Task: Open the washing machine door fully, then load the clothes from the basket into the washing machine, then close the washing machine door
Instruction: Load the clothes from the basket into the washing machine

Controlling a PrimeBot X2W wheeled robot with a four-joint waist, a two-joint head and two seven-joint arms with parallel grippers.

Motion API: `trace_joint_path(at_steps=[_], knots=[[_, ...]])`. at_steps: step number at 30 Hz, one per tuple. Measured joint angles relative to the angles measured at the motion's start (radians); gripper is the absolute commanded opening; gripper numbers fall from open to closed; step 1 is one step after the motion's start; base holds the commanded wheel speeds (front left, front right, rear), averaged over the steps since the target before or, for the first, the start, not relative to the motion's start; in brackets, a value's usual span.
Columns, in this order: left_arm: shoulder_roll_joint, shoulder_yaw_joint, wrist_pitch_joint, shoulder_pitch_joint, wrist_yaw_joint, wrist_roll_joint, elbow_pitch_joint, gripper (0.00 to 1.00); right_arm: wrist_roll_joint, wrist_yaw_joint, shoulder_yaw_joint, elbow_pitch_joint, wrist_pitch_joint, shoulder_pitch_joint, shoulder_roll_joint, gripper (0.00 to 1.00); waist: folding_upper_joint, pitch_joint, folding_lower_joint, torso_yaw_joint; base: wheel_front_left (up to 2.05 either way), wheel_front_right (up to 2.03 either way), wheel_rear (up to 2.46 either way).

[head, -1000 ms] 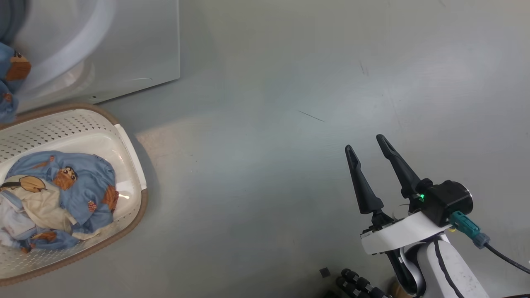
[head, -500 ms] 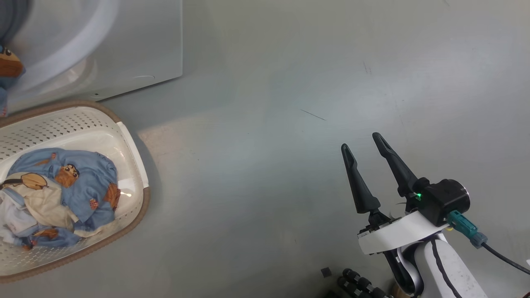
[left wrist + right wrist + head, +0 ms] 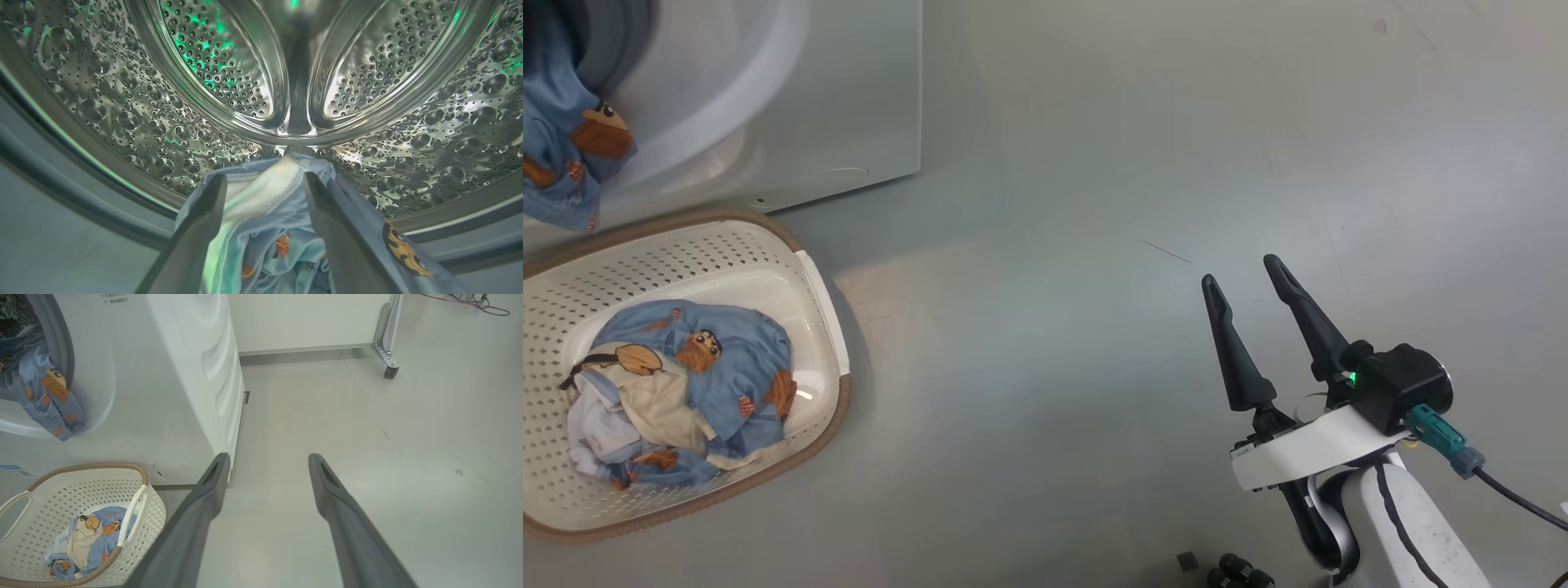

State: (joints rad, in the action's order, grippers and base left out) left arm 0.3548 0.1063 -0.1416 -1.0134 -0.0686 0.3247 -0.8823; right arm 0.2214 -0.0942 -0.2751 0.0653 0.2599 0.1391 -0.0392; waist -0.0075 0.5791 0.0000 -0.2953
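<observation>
My left gripper [image 3: 263, 179] reaches into the mouth of the washing machine's steel drum [image 3: 122, 106]. Its jaws stand open, with a light blue and cream piece of the clothes [image 3: 282, 249] lying loosely between and over its fingers. From outside, that piece [image 3: 572, 155] hangs over the lower lip of the washing machine [image 3: 833, 98]. More clothes [image 3: 686, 392] lie bundled in the basket [image 3: 827, 294] on the floor in front. My right gripper [image 3: 1241, 272] hovers open and empty over the bare floor to the right. The washing machine door is out of view.
The grey gasket [image 3: 61, 183] rings the drum mouth. The basket [image 3: 139, 473] stands close against the machine's front [image 3: 163, 375]. A white cabinet on a caster wheel [image 3: 390, 371] stands behind, with cables on the floor at the far right.
The head camera has shifted, so the machine and basket sit further right in the picture and more of the hanging piece shows. My right gripper stays open in about the same place.
</observation>
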Motion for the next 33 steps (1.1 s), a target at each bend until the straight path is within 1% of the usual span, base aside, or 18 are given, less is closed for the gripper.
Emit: trace_joint_path(at_steps=[2,9,13,23,28,33], knots=[[-0.01,-0.008,-0.002,0.002,0.0,0.0,-0.003,1.0,0.0,0.0,0.004,0.0,0.0,0.001,0.0,1.0,0.0,-0.005,0.0,0.005,0.0,0.0,0.0],[-0.082,-0.035,-0.052,0.036,0.0,-0.008,-0.011,1.0,-0.005,0.009,0.047,0.006,0.0,0.009,-0.001,1.0,0.0,-0.036,0.0,0.051,0.0,0.0,0.0],[-0.132,-0.04,-0.075,0.073,-0.002,-0.006,-0.012,1.0,-0.021,0.01,0.079,0.006,0.0,0.023,-0.001,1.0,0.0,-0.052,0.0,0.084,0.0,0.0,0.0],[-0.236,-0.03,-0.102,0.206,-0.021,0.046,0.004,1.0,-0.049,0.01,0.133,0.013,0.0,0.023,-0.003,1.0,0.0,-0.092,0.0,0.172,0.0,0.0,0.0],[-0.28,-0.03,-0.107,0.27,-0.03,0.063,0.035,1.0,-0.057,0.009,0.156,0.017,0.0,0.023,-0.01,1.0,0.0,-0.109,0.0,0.218,0.0,0.0,0.0],[-0.304,-0.019,-0.109,0.346,-0.038,0.084,0.08,1.0,-0.066,0.008,0.172,0.017,0.0,0.023,-0.014,1.0,0.0,-0.125,0.0,0.26,0.0,0.0,0.0]])
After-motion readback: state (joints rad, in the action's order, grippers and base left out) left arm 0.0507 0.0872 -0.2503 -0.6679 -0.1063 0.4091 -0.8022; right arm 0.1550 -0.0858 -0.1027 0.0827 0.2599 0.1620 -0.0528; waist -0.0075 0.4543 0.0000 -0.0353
